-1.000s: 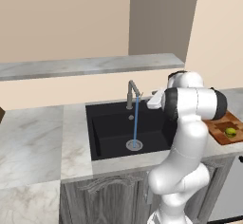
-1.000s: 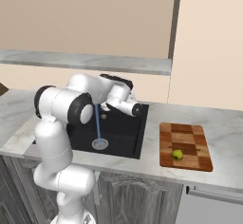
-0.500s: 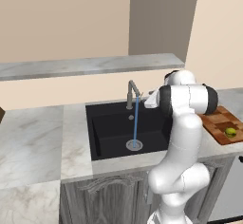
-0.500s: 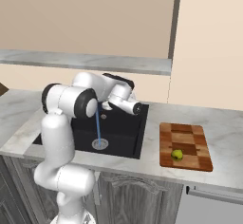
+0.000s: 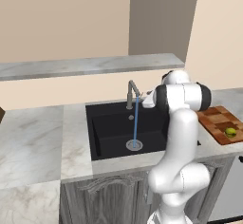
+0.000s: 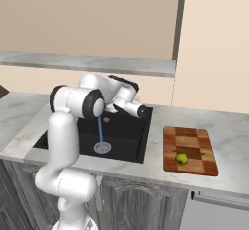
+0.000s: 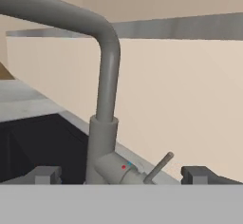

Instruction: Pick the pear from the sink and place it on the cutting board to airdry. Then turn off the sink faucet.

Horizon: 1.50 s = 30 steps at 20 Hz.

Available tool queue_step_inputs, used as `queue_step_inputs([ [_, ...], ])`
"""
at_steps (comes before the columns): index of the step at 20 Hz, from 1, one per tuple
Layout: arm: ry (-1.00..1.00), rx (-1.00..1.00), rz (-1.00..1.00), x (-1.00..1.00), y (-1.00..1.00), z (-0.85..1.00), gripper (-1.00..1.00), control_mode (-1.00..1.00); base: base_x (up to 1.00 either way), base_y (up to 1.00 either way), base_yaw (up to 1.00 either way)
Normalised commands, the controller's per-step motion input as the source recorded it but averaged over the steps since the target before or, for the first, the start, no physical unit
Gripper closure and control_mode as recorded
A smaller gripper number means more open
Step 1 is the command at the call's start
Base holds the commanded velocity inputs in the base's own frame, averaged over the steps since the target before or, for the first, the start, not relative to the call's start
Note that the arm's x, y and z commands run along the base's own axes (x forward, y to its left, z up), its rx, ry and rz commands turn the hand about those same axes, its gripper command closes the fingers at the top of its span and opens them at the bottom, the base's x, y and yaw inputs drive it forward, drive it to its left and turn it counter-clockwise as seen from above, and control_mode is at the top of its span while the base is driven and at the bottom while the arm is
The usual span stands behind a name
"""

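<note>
The pear (image 6: 181,159) is lying on the cutting board (image 6: 192,137), near its front edge, so the first half of the task looks finished and the fruit is resting there to dry. It is too small and round in these pictures to tell which way its stem end is pointing.

Water is running in a thin blue stream from the faucet (image 5: 132,93) down to the drain ring in the sink (image 5: 109,133), so what is left, I think, is the shutting of the tap. That is probably why the arm is reaching over the basin with the pincer (image 7: 126,173) brought close to the base of the faucet.

In the hand view the two finger tips are standing well apart, one on each side of the faucet base, and they are pinching nothing. Between them a small lever (image 7: 159,166) is sticking out from the base (it has a red and a blue dot beside it). Its long axis is tilted, rising up and to the right in this view, away from the post. The post itself is standing upright, and the spout arm is bending over toward the basin.

The fingers are probably spread like this so the lever can be pushed or caught between them.
</note>
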Motion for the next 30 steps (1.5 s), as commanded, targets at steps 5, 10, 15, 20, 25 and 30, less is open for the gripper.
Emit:
queue_step_inputs([
  [5, 0.0, 0.0, 0.0, 0.33, 0.0, -0.16, -1.0, -1.0, 0.0, 0.0, 0.0],
  [10, 0.0, 0.0, 0.0, 0.33, 0.0, -0.15, -1.0, -1.0, 0.0, 0.0, 0.0],
  [15, 0.0, 0.0, 0.02, 0.38, 0.0, -0.05, -1.0, -1.0, 0.0, 0.0, 0.0],
  [20, 0.01, 0.0, 0.03, 0.41, 0.0, -0.06, -1.0, -1.0, 0.0, 0.0, 0.0],
  [25, 0.02, 0.0, 0.02, 0.34, 0.0, -0.13, -1.0, -1.0, 0.0, 0.0, 0.0],
  [30, 0.02, 0.0, 0.01, 0.29, 0.0, -0.17, -1.0, -1.0, 0.0, 0.0, 0.0],
])
